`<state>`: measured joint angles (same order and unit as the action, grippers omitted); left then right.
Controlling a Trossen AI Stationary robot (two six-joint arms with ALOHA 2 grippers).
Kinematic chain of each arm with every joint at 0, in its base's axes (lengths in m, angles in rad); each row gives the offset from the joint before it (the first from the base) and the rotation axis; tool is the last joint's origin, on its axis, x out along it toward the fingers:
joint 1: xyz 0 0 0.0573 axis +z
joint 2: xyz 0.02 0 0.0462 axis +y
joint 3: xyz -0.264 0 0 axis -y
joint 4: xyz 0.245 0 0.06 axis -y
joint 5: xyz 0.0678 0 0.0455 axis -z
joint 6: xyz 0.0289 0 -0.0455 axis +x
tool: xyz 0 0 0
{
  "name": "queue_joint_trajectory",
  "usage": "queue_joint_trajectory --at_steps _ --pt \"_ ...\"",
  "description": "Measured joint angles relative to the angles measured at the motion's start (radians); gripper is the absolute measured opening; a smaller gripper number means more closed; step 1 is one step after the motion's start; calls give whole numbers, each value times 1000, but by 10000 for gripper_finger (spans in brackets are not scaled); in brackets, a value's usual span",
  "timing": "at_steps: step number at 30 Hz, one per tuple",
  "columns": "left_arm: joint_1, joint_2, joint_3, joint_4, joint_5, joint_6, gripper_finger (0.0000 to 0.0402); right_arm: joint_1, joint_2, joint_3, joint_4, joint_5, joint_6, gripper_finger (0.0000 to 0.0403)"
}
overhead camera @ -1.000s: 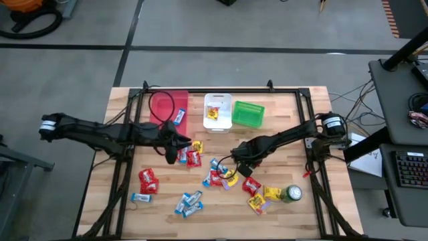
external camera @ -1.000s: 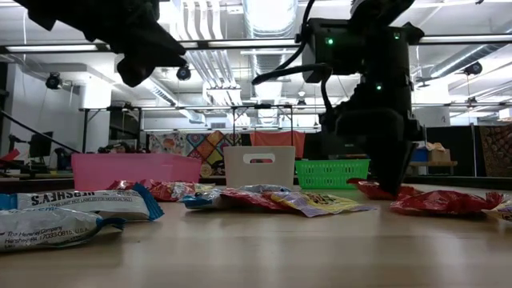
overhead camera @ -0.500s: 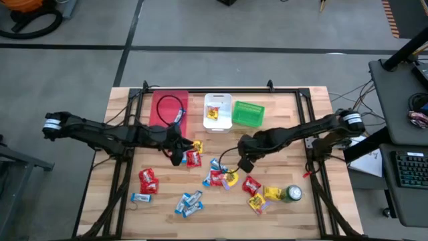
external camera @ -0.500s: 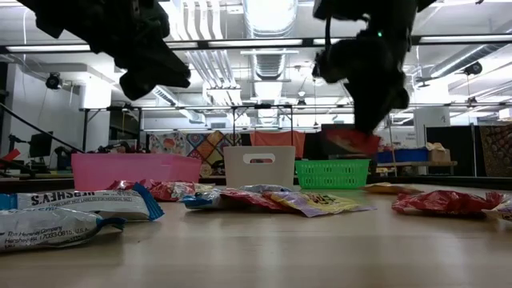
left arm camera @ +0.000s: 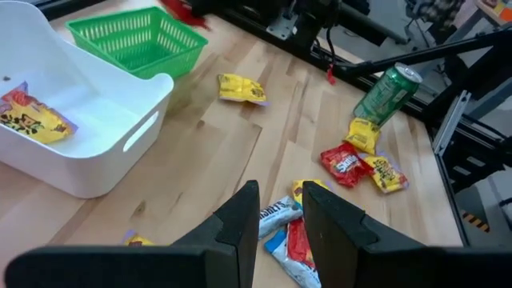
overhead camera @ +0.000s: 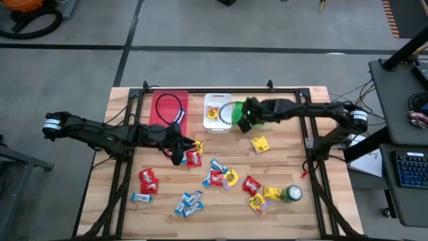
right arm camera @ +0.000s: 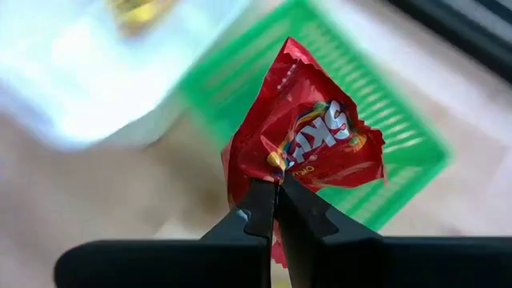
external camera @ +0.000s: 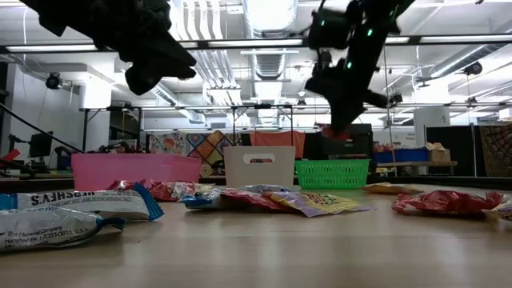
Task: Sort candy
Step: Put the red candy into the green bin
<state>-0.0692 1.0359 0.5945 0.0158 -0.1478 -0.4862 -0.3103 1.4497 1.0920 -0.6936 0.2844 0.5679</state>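
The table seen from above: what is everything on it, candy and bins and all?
Pink bin: one, back left, a dark cable lying across it.
White bin: one, back middle, a yellow packet inside.
Green basket: one, right of the white bin.
Candy: roughly twenty red, yellow and blue-and-silver packets, scattered across the middle and front.
Green can: one, front right.
Red packet: one, held over the green basket.
Left gripper: above the candy, left of centre, slightly open.
Right gripper: shut on the red packet.
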Motion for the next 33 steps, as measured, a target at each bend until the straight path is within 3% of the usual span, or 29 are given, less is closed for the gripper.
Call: queue_joint_trajectory --at_steps 4,16,24,33 --pt "0 0 0 -1 0 1 81 -62 27 0 29 2 -22 16" --pt "-2 0 0 -17 2 -47 81 -79 34 0 50 3 -49 104" --pt "-81 0 0 -83 3 -254 79 -18 -66 0 51 -82 -59 105" --pt "-255 45 1 -317 3 -676 79 155 -141 0 71 -76 -58 105"
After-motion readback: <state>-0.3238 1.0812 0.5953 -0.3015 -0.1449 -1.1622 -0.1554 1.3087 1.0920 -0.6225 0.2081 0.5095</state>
